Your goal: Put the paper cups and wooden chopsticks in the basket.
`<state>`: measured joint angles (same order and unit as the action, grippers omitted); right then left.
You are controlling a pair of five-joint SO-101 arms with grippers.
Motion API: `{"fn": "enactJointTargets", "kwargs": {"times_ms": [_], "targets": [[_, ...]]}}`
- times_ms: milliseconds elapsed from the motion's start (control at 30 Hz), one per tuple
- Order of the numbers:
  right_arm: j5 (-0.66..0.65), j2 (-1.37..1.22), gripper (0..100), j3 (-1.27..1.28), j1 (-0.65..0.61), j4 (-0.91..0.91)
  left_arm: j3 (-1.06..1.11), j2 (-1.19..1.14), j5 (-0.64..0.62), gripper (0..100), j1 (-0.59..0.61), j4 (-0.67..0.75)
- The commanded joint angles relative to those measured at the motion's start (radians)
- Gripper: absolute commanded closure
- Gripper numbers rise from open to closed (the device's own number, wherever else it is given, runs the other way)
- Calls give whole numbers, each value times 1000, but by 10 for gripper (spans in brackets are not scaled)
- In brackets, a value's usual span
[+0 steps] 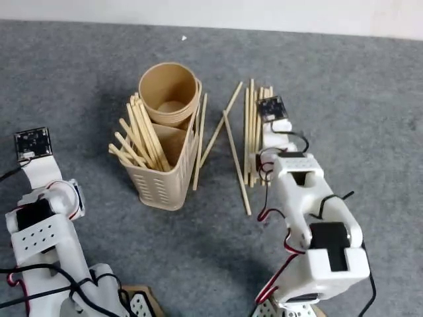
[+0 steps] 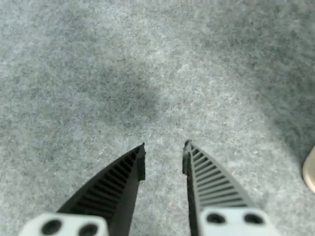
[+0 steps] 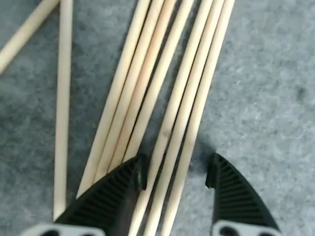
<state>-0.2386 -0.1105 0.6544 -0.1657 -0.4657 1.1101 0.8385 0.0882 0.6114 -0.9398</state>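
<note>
Right gripper [image 3: 175, 171], jaws parted and empty, hovers over loose wooden chopsticks [image 1: 251, 132] lying lengthwise at centre-right of the high view, in line with its fingers. Basket [image 1: 158, 185] with paper cups [image 1: 168, 86] stands left. Left gripper [image 2: 165, 147], half-open and empty, sits farther off.

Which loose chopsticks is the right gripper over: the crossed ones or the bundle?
The parallel bundle farthest from the basket; the open right gripper straddles part of it. The crossed pair lies apart, nearer the basket.

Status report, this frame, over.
Left gripper open above carpet. Right gripper open, straddling loose chopsticks. Paper cups and other chopsticks in basket.
</note>
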Motion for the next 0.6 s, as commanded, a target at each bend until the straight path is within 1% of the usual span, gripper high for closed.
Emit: {"fn": "enactJointTargets", "kwargs": {"times_ms": [0,33,100,167,200,233,300,467,567], "targets": [[-2,-36,794,-85,45,-64,-4,16,5,841,-10,8],[-2,-48,801,-102,54,-71,-4,16,5,841,-10,8],[0,-68,848,-122,70,-73,-4,16,5,841,-12,8],[-2,-76,960,-130,70,-73,-4,16,5,841,-12,8],[-2,-76,998,-128,68,-73,-4,16,5,841,-12,8],[-2,-76,983,-127,67,-73,-4,16,5,841,-12,8],[-2,-76,997,-127,64,-73,-4,16,5,841,-12,8],[-9,-74,993,-131,64,-73,-4,16,5,841,-8,8],[-9,-76,993,-133,30,-70,-4,16,5,841,-8,8]]}}
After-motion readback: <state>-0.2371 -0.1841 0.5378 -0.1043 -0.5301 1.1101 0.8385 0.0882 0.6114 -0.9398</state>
